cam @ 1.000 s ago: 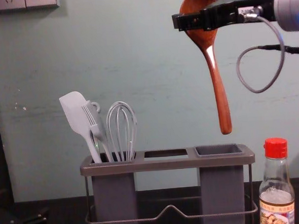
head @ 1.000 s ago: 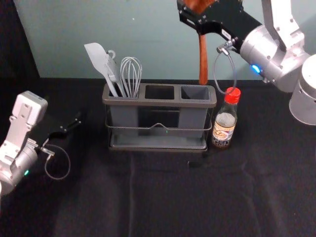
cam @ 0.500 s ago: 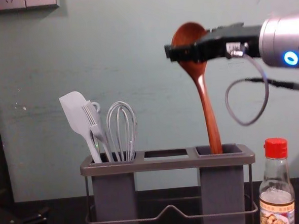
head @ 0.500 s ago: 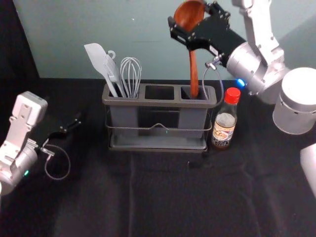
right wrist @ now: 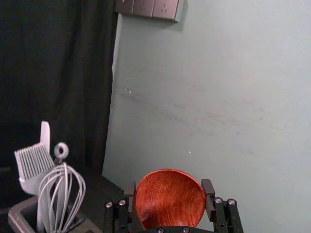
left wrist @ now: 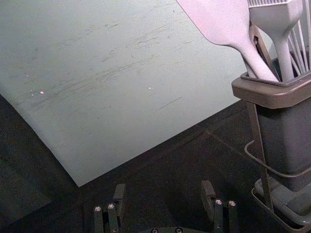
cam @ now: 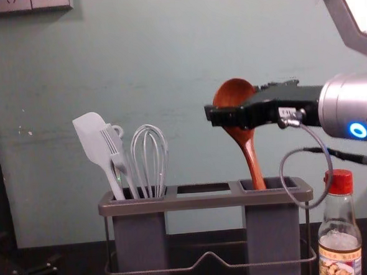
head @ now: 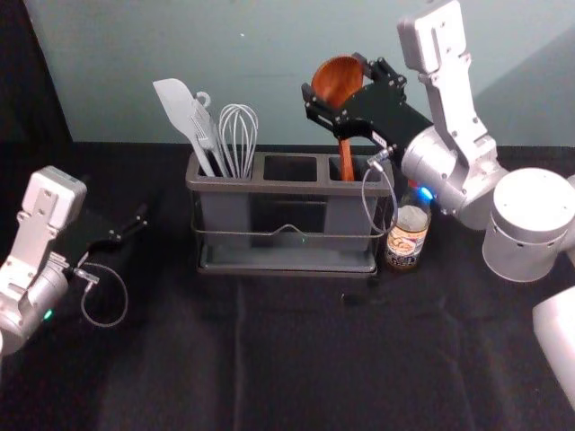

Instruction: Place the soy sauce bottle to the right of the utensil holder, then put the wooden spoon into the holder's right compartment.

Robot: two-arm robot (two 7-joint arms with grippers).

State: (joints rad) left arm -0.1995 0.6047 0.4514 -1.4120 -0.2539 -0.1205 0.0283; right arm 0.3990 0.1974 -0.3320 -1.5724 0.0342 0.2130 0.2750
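Observation:
The right gripper (head: 334, 77) holds the wooden spoon (head: 340, 83) by its bowl above the utensil holder (head: 287, 187). In the right wrist view, the right gripper (right wrist: 169, 190) has its fingers against both sides of the spoon's bowl (right wrist: 170, 198). The chest view shows the spoon handle (cam: 253, 161) slanting down into the holder's right compartment (cam: 273, 225), its lower end hidden inside. Just right of the holder, the soy sauce bottle (cam: 340, 234) stands upright. The left gripper (head: 139, 223) is parked left of the holder; in its wrist view the left gripper (left wrist: 164, 194) is open and empty.
A spatula (head: 180, 109), a brush (cam: 117, 155) and a whisk (head: 239, 139) stand in the holder's left compartment. Behind the table (head: 296, 359) rises a wall (cam: 184, 50). The right arm passes above the bottle.
The right gripper has come down and to the left with the spoon, lowering its handle from above the holder into the right compartment. The left arm, holder and bottle have stayed still.

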